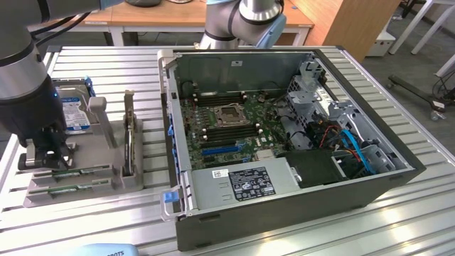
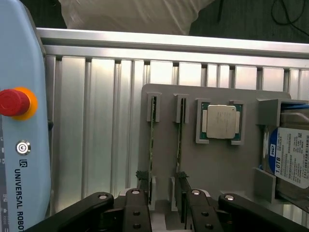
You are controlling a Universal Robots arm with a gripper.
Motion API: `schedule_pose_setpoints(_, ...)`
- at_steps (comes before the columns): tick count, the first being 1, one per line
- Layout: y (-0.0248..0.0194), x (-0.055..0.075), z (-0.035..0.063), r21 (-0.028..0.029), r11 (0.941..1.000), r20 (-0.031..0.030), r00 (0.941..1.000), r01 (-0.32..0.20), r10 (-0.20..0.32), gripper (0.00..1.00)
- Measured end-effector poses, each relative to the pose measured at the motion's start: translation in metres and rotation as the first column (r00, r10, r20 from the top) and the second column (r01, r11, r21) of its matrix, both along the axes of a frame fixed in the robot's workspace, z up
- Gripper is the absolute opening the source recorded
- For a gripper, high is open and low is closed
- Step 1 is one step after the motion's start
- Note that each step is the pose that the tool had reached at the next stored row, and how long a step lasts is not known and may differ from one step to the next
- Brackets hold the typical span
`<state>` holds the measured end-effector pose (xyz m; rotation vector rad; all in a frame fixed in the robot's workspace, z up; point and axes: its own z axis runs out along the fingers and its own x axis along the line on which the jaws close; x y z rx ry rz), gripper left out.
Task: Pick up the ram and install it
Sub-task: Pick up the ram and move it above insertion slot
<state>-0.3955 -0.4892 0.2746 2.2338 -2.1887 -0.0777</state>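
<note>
A: Claw state?

B: The gripper (image 2: 165,200) has its jaws part open and nothing between them. It hangs low over the grey holder (image 2: 217,166), at one end of the memory slots there. In the exterior view the gripper (image 1: 48,156) is over the holder's corner at that view's left, near side.

A: Where's the ram?

B: The ram (image 2: 152,140) stands on edge in its slot in the holder, and a second stick (image 2: 179,137) stands just beside it, parallel. From outside, both lie along the holder's near edge: the ram (image 1: 80,172), then the second stick (image 1: 74,186). I can't tell which one the claw is lined up on, since the fingers (image 2: 137,205) sit close to both ends.

A: Any contact?

B: Can't tell. Neither stick looks lifted or tilted.

A: What else is on the holder?

B: A processor chip (image 2: 221,122) in its own pocket, and a hard drive (image 2: 289,157) at the far corner. An upright card (image 1: 128,133) stands along the edge facing the case.

A: Target side?

B: The computer case (image 1: 320,205) is open on the table (image 1: 106,69), beside the holder. On the motherboard (image 1: 245,128), the long slots (image 1: 217,97) by the socket look bare to me.

A: Progress?

B: Early, I'd say. The claw is at the pick spot, but the grasp, carry and seating are not done.
</note>
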Motion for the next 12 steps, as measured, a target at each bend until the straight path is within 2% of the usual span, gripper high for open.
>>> schedule_pose_setpoints(4, -0.0001, 0.0000, -0.0009, 0.0000, 1.0000, 0.0001, 1.0000, 0.000, 0.000, 0.35)
schedule_pose_setpoints(12, -0.0005, -0.0004, -0.0092, -0.0001, 1.0000, 0.0006, 1.0000, 0.000, 0.000, 0.35)
